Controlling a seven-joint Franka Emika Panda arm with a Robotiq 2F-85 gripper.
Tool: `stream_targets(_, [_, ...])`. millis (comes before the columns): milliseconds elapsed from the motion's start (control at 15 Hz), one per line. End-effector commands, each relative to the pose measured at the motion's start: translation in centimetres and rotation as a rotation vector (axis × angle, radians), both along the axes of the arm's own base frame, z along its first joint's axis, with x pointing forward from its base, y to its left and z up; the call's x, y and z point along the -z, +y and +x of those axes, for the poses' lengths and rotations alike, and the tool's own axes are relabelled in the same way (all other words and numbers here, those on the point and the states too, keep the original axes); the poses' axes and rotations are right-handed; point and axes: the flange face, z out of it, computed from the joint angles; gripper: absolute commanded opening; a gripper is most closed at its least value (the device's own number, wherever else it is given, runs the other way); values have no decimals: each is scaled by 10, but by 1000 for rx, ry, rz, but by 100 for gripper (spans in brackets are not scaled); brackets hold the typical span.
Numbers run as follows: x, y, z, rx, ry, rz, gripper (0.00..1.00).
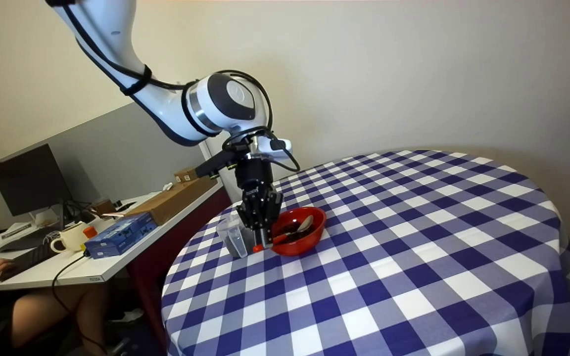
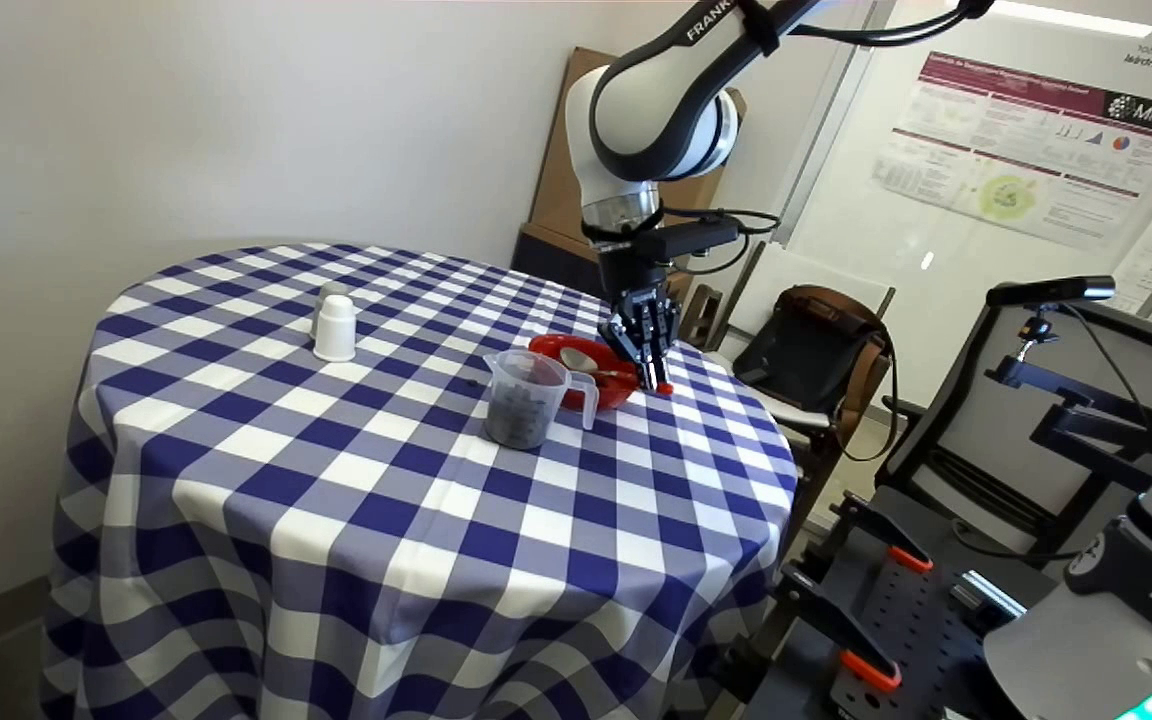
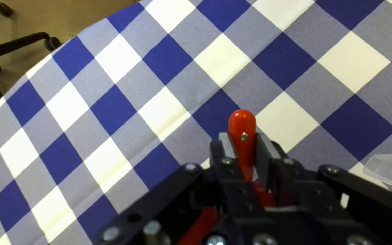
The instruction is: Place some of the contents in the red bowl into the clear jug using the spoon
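My gripper (image 3: pixel 243 146) is shut on the orange-red handle of the spoon (image 3: pixel 242 124); the handle's rounded end sticks out past the fingertips. In an exterior view the gripper (image 1: pixel 264 241) is at the red bowl's (image 1: pixel 297 248) near rim, and the spoon's pale head (image 1: pixel 306 222) lies inside the bowl, over the dark contents (image 1: pixel 291 237). The bowl (image 2: pixel 614 394) also shows behind the clear jug (image 2: pixel 524 392), which stands upright beside it, handle towards the gripper. The jug's lower part looks dark grey; something dark is inside. Its edge shows in the wrist view (image 3: pixel 391 168).
A white bottle (image 2: pixel 335 330) stands on the checked tablecloth (image 2: pixel 356 480) with a greyer one (image 2: pixel 328 292) behind it. A small dark spot lies left of the jug. The round table's edge is near the bowl. A desk with a blue box (image 1: pixel 120 236) stands alongside.
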Motion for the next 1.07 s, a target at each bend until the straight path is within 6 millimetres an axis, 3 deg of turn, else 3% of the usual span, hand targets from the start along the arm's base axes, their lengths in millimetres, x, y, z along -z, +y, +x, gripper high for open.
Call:
stream_targets(0, [7, -3, 12, 0, 49, 58, 5])
stream_targets(133, [7, -3, 14, -2, 68, 76, 7])
stream_targets(200, [7, -3, 15, -4, 73, 82, 45])
stream_targets(333, [3, -2, 17, -3, 77, 94, 51])
stream_targets(733, [-18, -2, 20, 18, -2, 129, 95])
stream_targets(1000, [-62, -2, 17, 5, -238, 139, 100])
